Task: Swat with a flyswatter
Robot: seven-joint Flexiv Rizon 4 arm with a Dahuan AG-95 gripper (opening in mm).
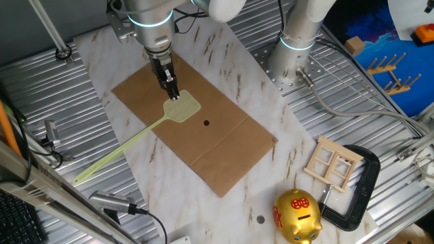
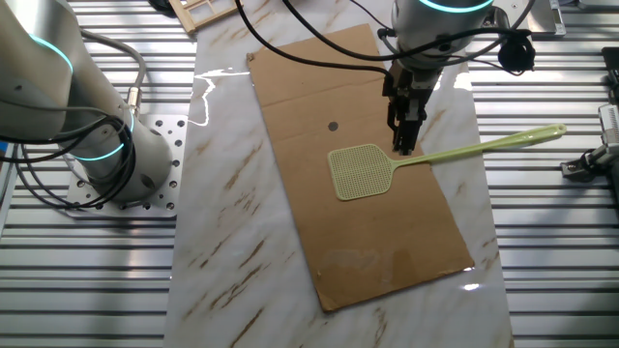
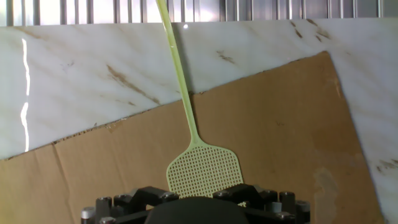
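Observation:
The pale yellow-green flyswatter (image 1: 182, 108) lies flat on the brown sheet (image 1: 224, 146). Its mesh head is on the sheet and its long handle runs out over the marble to the table's edge. It also shows in the other fixed view (image 2: 360, 171) and in the hand view (image 3: 204, 169). A small dark dot (image 1: 206, 123) sits on the sheet just beside the head. My gripper (image 1: 173, 93) hangs straight down well above the head, near where the handle joins it, and holds nothing. Its fingers (image 2: 403, 130) look like one narrow dark pair. The fingertips are at the bottom of the hand view.
A second robot base (image 1: 295, 57) stands at the back. A golden piggy bank (image 1: 297, 217), a small wooden frame (image 1: 333, 163) and a black clamp (image 1: 359, 190) lie at the front right. A small dark disc (image 1: 260, 219) lies on the marble.

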